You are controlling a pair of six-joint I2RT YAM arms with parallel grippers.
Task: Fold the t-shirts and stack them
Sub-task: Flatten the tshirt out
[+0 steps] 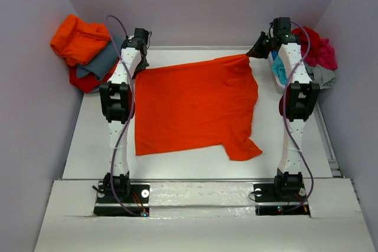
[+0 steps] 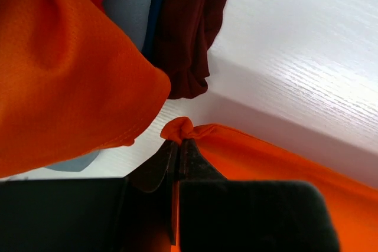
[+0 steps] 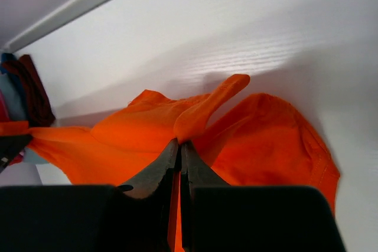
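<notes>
An orange-red t-shirt (image 1: 195, 107) lies spread across the middle of the table, one sleeve sticking out at the near right. My left gripper (image 1: 139, 63) is shut on its far left corner; the pinched cloth (image 2: 177, 129) bunches at the fingertips. My right gripper (image 1: 253, 53) is shut on the far right corner, where a fold of the shirt (image 3: 198, 116) rises from between the shut jaws. More t-shirts sit in a pile (image 1: 82, 48) at the far left: orange on top, grey and red beneath.
At the far right a heap of crimson, turquoise and grey clothes (image 1: 316, 54) lies beside the right arm. Purple-grey walls close in the back and both sides. In the left wrist view dark maroon cloth (image 2: 189, 33) hangs close ahead of the gripper.
</notes>
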